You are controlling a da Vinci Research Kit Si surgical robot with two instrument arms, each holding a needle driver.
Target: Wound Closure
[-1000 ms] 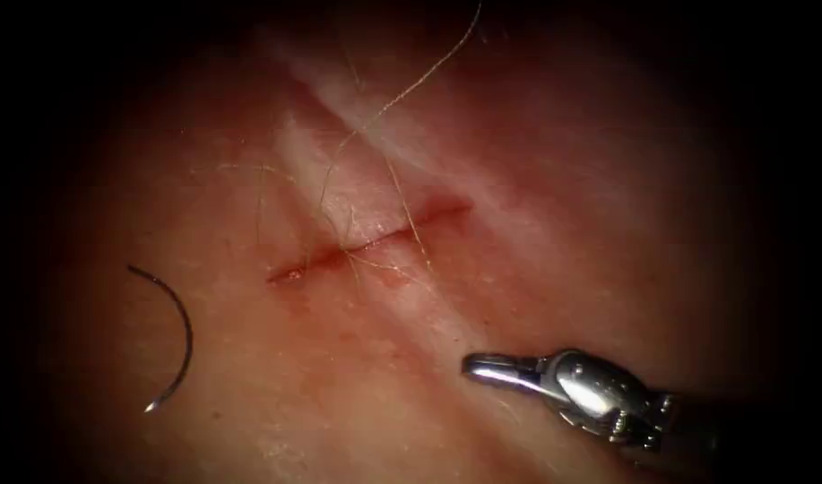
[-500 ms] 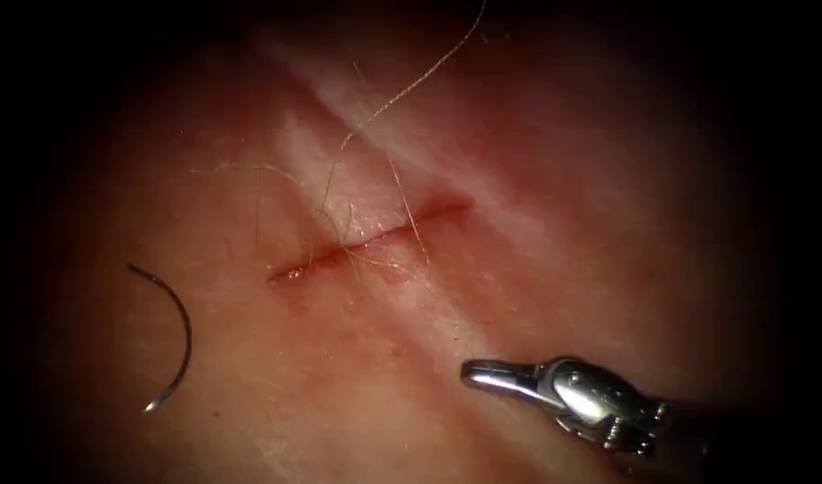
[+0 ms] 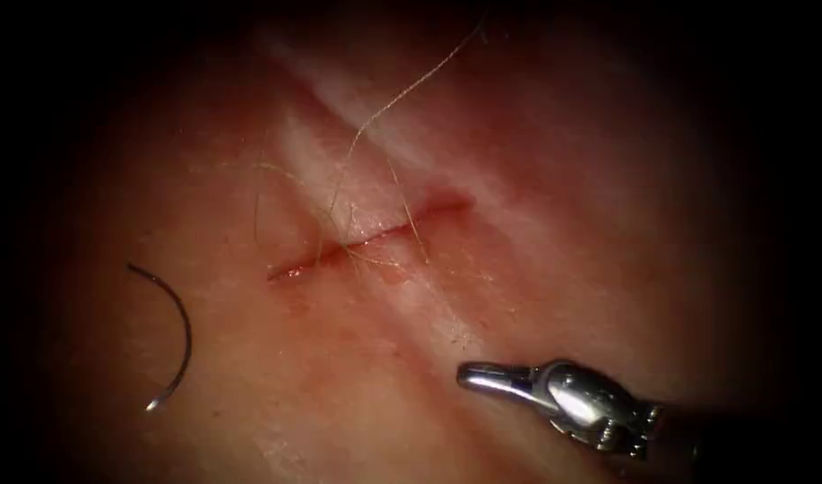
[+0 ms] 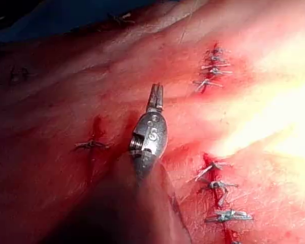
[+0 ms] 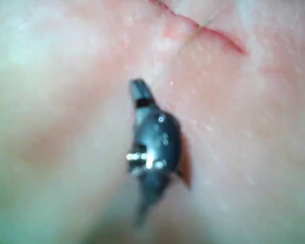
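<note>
Right tool [image 3: 473,374], jaws closed on nothing, sits well apart from the thin, dark, curved steel needle [image 3: 179,309] lying loose on the tissue [image 3: 554,224]: light, stiff, slippery, best gripped mid-curve.

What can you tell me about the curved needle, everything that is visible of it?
The needle is a thin, dark, metal-looking wire bent into a half-circle arc that bulges toward the cut. It lies free on the tissue, to the left of the cut and well apart from it, not driven into the tissue. Its lower end catches the light. No thread can be made out at the needle. Nothing holds it: the right hand is shut and empty, on the other side of the cut.
</note>
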